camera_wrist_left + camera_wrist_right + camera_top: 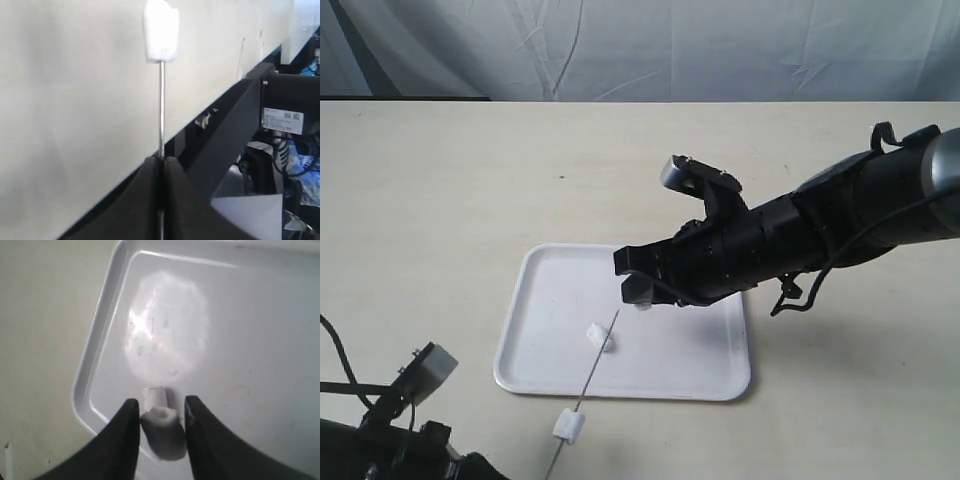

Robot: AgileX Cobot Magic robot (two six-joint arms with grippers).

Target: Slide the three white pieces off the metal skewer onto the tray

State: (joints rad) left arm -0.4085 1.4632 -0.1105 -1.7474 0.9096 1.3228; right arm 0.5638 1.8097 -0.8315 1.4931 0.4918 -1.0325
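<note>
Fingers (127,440) of my right gripper (161,402) are opening around the first piece (162,432). The right wrist view shows the parted fingers plainly. The exterior view gives only a white speck at the dark tips, near the middle of the tray (535,370).

My left gripper (161,161) shows its tips only in the left wrist view, pinched tight on the skewer (161,105). In the exterior view the thin grey rod runs from 1 o'clock down to 7 o'clock and off the picture's edge.

The second piece (600,337), white and blocky, lies on the tray behind the rod. The third piece (568,427) sits on the rod past the tray's 6 o'clock rim, above the table (440,200).

The table is pale beige. A creased white cloth (650,45) hangs at 12 o'clock. The left wrist view also catches a dark frame bar (230,130) past the table's edge.
</note>
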